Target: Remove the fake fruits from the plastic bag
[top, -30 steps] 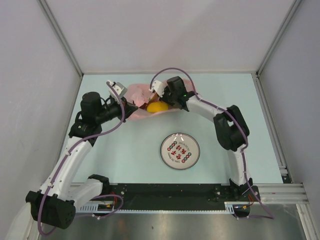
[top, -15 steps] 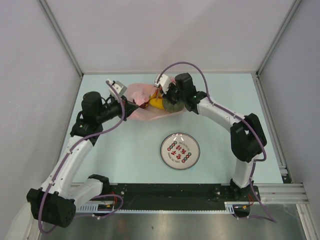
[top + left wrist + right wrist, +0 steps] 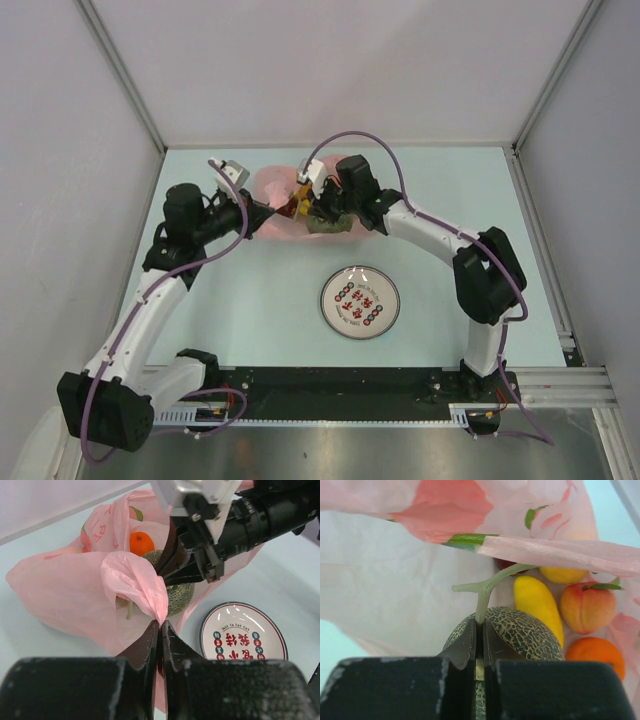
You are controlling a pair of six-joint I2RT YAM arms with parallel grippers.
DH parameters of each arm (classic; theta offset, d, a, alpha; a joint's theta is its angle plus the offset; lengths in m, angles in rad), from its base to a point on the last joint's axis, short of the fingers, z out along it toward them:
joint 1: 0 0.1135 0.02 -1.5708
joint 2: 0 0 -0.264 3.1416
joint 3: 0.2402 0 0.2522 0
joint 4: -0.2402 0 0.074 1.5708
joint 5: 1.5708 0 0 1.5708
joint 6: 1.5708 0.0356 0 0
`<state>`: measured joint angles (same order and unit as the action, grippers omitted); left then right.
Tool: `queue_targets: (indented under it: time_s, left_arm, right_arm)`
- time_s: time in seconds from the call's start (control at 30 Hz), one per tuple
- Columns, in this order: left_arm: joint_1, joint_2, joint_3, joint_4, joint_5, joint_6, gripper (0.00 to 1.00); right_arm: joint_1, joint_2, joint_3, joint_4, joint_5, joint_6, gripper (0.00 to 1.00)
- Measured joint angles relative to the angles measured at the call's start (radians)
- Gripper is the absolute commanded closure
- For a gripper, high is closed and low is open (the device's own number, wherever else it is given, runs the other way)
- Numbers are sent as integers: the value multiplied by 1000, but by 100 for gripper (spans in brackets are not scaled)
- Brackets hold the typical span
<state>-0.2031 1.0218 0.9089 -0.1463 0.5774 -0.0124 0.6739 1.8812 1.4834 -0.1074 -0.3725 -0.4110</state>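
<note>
The right gripper [image 3: 479, 630] pinches the melon [image 3: 520, 630] by its stem [image 3: 482, 597], which runs straight ahead from the fingers, inside the plastic bag [image 3: 395, 580]. The left gripper [image 3: 159, 630] pinches a fold of the bag just ahead of it.

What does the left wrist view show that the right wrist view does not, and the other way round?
Only the left wrist view: the printed plate and the left gripper pinching a fold of the pink bag. Only the right wrist view: the yellow oval fruit, and the right gripper shut on the pale stem. Both: the bag, the netted melon and the orange ball.
</note>
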Motion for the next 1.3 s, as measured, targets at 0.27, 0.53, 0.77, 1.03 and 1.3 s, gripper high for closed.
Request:
queue_targets:
  time_s: [0.27,0.53,0.77,1.03,1.3]
  left_arm:
    - [4,31,0,23,1,-25,89]
    - [4,52,0,29,0,-24,85]
    - [4,76,5,24,-1,-20,81]
    - [3,222,150,-22,-8,21,77]
    - [0,317,225,-54,-45,66,75]
  right_arm:
    - [-3,-161,3,-68,-126,82,100]
    - [-5,-380,29,-216,-299,57,100]
    - [-131,-405,-88,-156,-515,285,100]
    - [-154,-350,-175,-182,-674,373,100]
    - [-72,-351,-312,-156,-656,336,100]
